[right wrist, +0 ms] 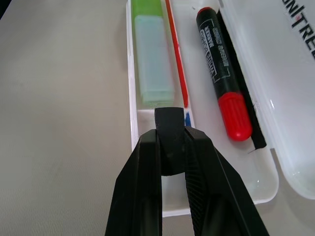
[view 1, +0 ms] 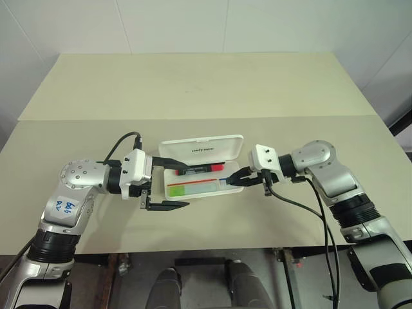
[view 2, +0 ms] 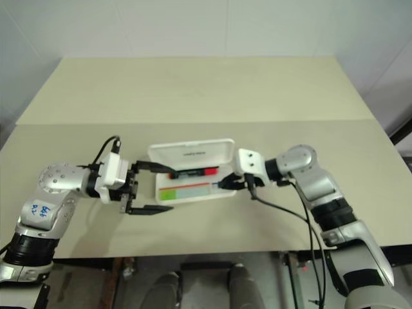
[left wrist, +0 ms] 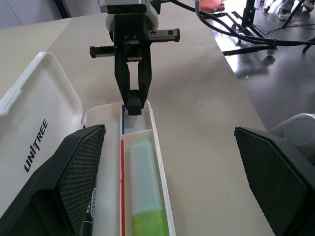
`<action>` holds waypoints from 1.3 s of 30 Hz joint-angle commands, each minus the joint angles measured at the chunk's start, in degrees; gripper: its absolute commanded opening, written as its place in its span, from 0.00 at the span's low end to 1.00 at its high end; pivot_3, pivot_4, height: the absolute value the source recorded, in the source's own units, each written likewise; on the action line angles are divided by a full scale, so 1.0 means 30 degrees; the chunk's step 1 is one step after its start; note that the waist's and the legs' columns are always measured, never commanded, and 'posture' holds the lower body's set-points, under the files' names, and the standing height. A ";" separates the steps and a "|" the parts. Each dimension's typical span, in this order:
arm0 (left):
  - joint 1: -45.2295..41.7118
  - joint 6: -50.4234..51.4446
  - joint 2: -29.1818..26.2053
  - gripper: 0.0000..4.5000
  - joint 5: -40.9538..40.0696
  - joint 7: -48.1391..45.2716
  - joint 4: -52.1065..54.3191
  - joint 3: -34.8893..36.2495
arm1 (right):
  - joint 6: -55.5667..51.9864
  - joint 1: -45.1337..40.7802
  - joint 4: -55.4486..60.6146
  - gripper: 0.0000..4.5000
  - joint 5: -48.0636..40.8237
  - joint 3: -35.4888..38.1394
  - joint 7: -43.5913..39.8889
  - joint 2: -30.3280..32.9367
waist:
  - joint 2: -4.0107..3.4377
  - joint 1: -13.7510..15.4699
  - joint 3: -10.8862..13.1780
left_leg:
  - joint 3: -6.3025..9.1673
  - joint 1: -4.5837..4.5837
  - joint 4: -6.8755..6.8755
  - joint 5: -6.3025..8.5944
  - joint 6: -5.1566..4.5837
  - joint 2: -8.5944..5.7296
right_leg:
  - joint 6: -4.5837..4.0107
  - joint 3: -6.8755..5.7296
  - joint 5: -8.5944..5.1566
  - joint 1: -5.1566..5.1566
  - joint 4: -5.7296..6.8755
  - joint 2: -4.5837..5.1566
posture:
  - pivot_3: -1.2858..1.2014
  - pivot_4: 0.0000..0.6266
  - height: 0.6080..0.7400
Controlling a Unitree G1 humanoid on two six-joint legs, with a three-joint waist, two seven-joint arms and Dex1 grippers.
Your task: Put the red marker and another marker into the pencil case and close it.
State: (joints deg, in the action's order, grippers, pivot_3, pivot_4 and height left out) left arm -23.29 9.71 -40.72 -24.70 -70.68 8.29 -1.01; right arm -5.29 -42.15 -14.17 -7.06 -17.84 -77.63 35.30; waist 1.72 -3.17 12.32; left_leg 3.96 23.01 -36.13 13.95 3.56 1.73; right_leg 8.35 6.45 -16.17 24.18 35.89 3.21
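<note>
We've got the pencil case (view 1: 193, 168) lying open on the bench (view 1: 193, 84), lid tipped back away from us, tray toward us. Both markers are already in the tray: the red marker (right wrist: 224, 73) sits in the compartment next to the hinge, red cap pointing toward the right arm, and the green-capped marker (right wrist: 153, 54) lies in the front compartment, on the other side of the red-and-blue stripe (right wrist: 178, 64). So loading looks done, imo; what's left is closing.

Our right end effector (view 1: 235, 181) has its fingers together, clamped on a small black block (right wrist: 170, 120), tip sitting at the right end of the tray, in the short pocket past the green marker. Why it's there: we reckon the block belongs in that end pocket, and the narrow closed pinch lets it drop in w/o bumping either marker. Whether the block already touches the tray floor we can't tell.

Our left end effector (view 1: 168, 187) is spread wide, holding nothing. It hovers at the left end of the case, one finger up by the hinge side, the other out in front of the tray. Probably parked there to brace the case or be ready to flip the lid.

Risk as we see it: lid can't shut cleanly while the right fingers are inside the tray, so they need to clear first.
</note>
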 commanded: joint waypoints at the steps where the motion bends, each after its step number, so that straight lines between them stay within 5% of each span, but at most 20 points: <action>1: 0.0129 -0.0009 -0.0123 1.00 -0.0291 0.0190 0.0717 0.0408 | 0.0558 -0.0629 -0.0573 0.07 0.0286 -0.0066 -0.0121 -0.0397 | -0.0001 -0.0037 0.0000 | 0.0000 -0.0001 0.0001 0.0000 0.0000 0.0000 | 0.0000 0.0000 0.0000 0.0000 0.0001 0.0000 | 0.52 0.24 1.00; 10: -0.0015 0.0010 -0.0123 1.00 -0.0291 0.0199 0.0651 0.0397 | 0.1069 -0.1003 -0.1681 0.07 0.0964 0.0094 0.0091 -0.1294 | -0.0003 -0.0045 0.0002 | -0.0001 -0.0010 0.0005 -0.0001 0.0002 0.0000 | -0.0002 0.0001 0.0000 0.0000 0.0006 0.0001 | 0.52 0.24 1.00; 11: -0.0025 0.0004 -0.0128 1.00 -0.0285 0.0194 0.0642 0.0393 | 0.1135 -0.1014 -0.1726 0.23 0.1017 0.0131 0.0142 -0.1330 | -0.0003 -0.0045 0.0002 | -0.0001 -0.0010 0.0006 -0.0001 0.0002 0.0000 | -0.0002 0.0001 0.0000 0.0000 0.0007 0.0001 | 0.52 0.24 1.00; 32: -0.0468 -0.0120 0.0047 1.00 -0.0205 0.0019 0.0212 0.0202 | -0.1367 -0.0155 0.1875 0.23 -0.1215 0.1221 -0.1542 0.0548 | -0.0005 -0.0009 0.0003 | 0.0002 -0.0010 0.0006 -0.0001 0.0002 0.0000 | -0.0001 0.0000 0.0000 0.0000 0.0014 0.0001 | 0.52 0.24 1.00; 35: -0.0458 -0.0157 0.0053 1.00 -0.0206 -0.0034 0.0197 0.0208 | -0.2307 0.0481 0.3026 0.35 -0.1833 0.1574 -0.1831 0.1522 | -0.0004 0.0012 0.0002 | 0.0002 -0.0009 0.0003 -0.0001 0.0002 0.0000 | -0.0002 0.0001 0.0000 0.0000 0.0012 0.0001 | 0.52 0.24 1.00; 39: -0.0412 -0.0178 0.0006 1.00 -0.0241 -0.0095 0.0196 0.0271 | -0.2407 0.1538 0.4066 0.67 -0.2435 0.2385 -0.1829 0.2767 | -0.0004 0.0025 0.0003 | 0.0001 -0.0008 -0.0001 -0.0001 0.0002 -0.0002 | -0.0002 0.0001 -0.0001 -0.0001 0.0010 0.0001 | 0.52 0.24 1.00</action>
State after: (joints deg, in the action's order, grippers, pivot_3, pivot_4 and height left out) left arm -24.12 9.79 -40.50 -24.70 -70.80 8.07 -1.07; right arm -12.64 -37.90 -4.59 -12.48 -13.45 -82.59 42.29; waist 1.71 -3.09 12.33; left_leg 3.96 22.98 -36.13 13.95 3.56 1.72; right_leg 8.34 6.45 -16.17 24.18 35.92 3.22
